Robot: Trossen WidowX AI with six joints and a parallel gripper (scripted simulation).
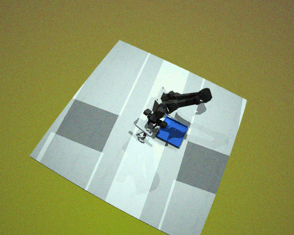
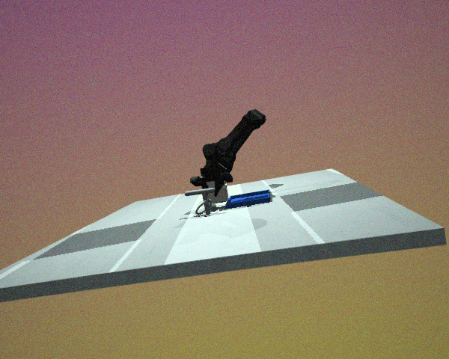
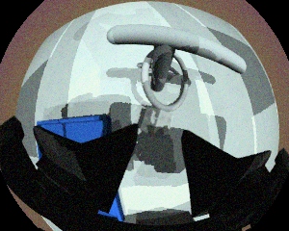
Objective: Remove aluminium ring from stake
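Tabletop (image 1: 132, 182) (image 2: 217, 247) (image 3: 96, 58) supports the stake (image 1: 143, 129) (image 2: 207, 207) (image 3: 162, 69) partly hiding the ring (image 1: 141, 141) (image 2: 197, 209) (image 3: 145, 83).

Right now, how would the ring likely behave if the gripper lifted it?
The ring looks thin and metallic, so probably stiff and fairly light. Its rounded, smooth-looking surface may slip or swivel in a pinch. Since it surrounds the stake beneath the cross-bar, lifting straight up would likely snag.

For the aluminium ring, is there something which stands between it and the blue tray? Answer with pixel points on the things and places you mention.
Yes: the steel stake (image 3: 161, 72) passes through the ring (image 3: 146, 92), and its cross-bar (image 1: 143, 129) (image 2: 198, 191) (image 3: 175, 38) sits above, likely blocking a straight lift.
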